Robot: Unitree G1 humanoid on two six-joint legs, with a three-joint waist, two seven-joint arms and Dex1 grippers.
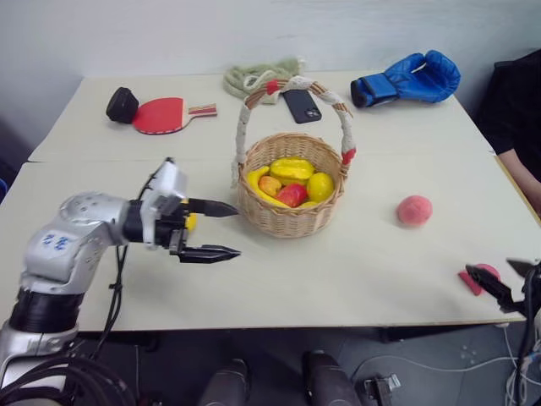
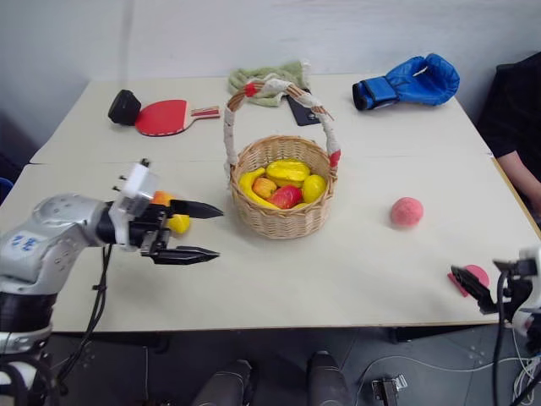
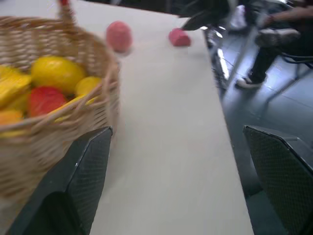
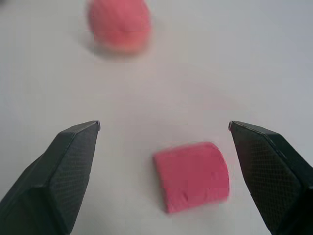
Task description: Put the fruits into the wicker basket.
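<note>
Two grippers, both jaws wide, nothing held: right gripper (image 4: 164,129) over a pink wedge (image 4: 191,175) at the table's (image 1: 355,271) near right edge; left gripper (image 1: 211,230) beside the basket (image 1: 290,222). Peach (image 1: 414,210) lies right of the basket, well apart. Mango (image 1: 292,168) left of the basket, other fruit inside. Glove (image 1: 407,80) farthest.

No text, label or number can be read anywhere; a small blue mark on the robot's left arm (image 1: 57,243) is too blurred to make out.
</note>
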